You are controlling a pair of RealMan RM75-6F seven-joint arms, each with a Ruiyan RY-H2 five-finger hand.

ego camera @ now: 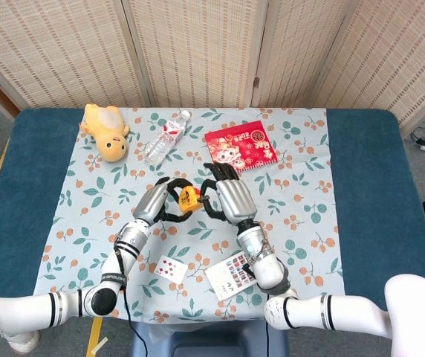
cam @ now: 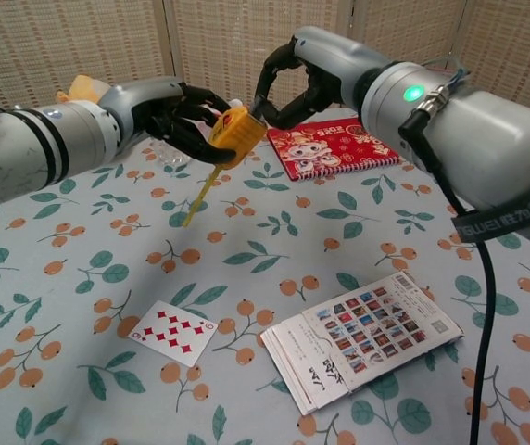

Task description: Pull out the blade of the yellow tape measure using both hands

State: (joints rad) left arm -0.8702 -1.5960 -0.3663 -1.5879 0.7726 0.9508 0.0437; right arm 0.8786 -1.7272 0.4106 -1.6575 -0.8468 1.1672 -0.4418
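Observation:
My left hand point(cam: 174, 113) grips the yellow tape measure point(cam: 231, 132) and holds it up above the floral cloth. A yellow strap point(cam: 200, 190) hangs from the case toward the table. My right hand point(cam: 293, 82) is curled over the case's right front corner. Its thumb and a finger close together where the blade end sits. From the head view, the tape measure point(ego camera: 189, 199) shows between the left hand point(ego camera: 162, 202) and the right hand point(ego camera: 227, 197). No length of blade shows outside the case.
A playing card point(cam: 173, 332) and a photo booklet point(cam: 367, 334) lie near the front edge. A red notebook point(cam: 334, 146) lies behind the right hand. A water bottle point(ego camera: 166, 136) and a yellow plush toy point(ego camera: 107, 130) sit at the back left.

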